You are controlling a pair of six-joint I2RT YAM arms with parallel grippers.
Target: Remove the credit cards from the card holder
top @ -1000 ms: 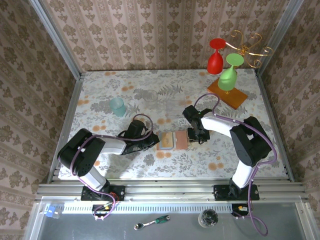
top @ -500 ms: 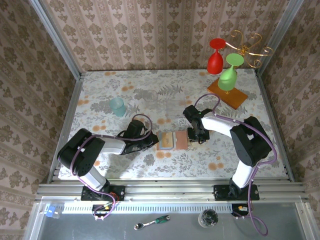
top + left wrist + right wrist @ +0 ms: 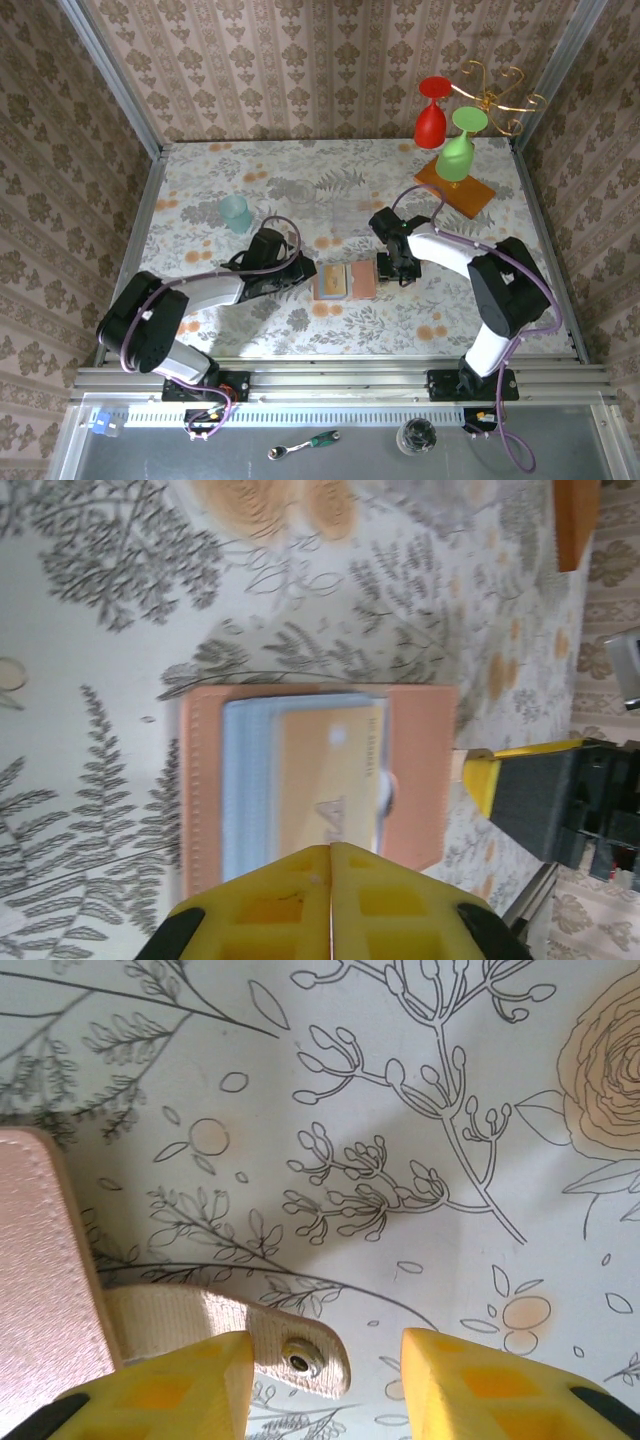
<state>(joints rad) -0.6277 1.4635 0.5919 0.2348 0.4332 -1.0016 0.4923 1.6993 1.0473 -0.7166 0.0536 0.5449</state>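
Open tan leather-like card holder (image 3: 345, 283) lies flat on the floral desk (image 3: 250, 180) between both hands.
The left hand (image 3: 330, 880), fingers pressed together, sits at the holder's edge by the orange-tan card (image 3: 330, 770); the right hand (image 3: 325, 1345), fingers apart, straddles the holder's snap strap (image 3: 200, 1320).

Black-and-white arms (image 3: 215, 290), looping purple cables (image 3: 512, 440), yellow fingers (image 3: 270, 905) — square recesses moulded in.

Bright, even light from above; soft shadows lie on the table (image 3: 330, 160), and the left wrist view looks blurred.
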